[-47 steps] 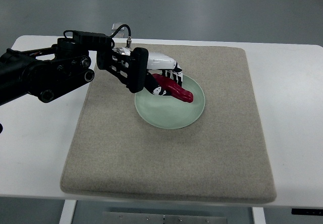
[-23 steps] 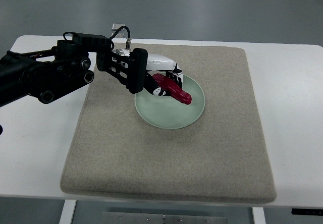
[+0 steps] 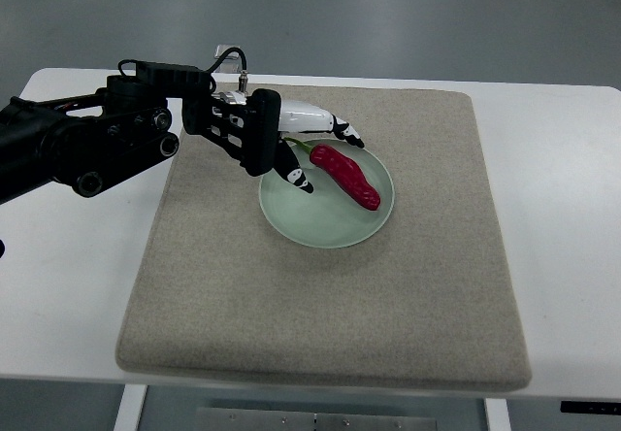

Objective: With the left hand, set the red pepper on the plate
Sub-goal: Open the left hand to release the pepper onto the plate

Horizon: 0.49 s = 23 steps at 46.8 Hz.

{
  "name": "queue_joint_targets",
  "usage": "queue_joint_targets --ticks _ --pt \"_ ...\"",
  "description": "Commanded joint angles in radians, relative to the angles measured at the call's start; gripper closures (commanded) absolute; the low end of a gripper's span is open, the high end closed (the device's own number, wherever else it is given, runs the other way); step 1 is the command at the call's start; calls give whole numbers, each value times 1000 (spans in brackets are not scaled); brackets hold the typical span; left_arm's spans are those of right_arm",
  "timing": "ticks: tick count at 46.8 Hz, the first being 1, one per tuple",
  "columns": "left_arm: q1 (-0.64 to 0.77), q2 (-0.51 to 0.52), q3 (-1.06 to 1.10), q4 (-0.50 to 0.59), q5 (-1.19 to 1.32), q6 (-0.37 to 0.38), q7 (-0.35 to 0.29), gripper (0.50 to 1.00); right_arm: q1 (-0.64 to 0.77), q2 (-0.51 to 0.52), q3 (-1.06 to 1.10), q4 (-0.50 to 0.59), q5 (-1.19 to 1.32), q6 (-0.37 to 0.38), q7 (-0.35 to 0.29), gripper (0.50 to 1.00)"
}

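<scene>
A red pepper [image 3: 346,175] lies on a pale green plate [image 3: 320,222] near the middle of a beige mat. My left hand [image 3: 315,149] is at the plate's upper left rim, just left of the pepper's stem end. Its fingers [image 3: 347,135] are spread open and hold nothing. The black left arm [image 3: 87,140] comes in from the left edge. The right arm is out of view.
The beige mat [image 3: 330,305] covers most of a white table [image 3: 563,208]. A small clear object [image 3: 225,52] stands at the table's back edge behind the arm.
My left hand has opened and let go of the pepper, which now lies free on the plate. The fingers have spread and drawn slightly back to the upper left.
</scene>
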Motion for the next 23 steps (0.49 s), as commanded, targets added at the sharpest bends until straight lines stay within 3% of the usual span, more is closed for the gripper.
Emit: queue_joint_targets --ticks 1,8,10,23 --pt "-4 0 -5 40 -3 6 0 551 0 0 0 0 -1 0 0 572" --pt "-9 0 -10 123 -101 15 0 531 0 0 0 0 1 0 0 572" --pt "-9 0 -10 148 -155 30 2 506 0 0 0 0 1 0 0 572" --pt "-11 0 -7 254 -417 107 2 506 0 0 0 0 1 0 0 572"
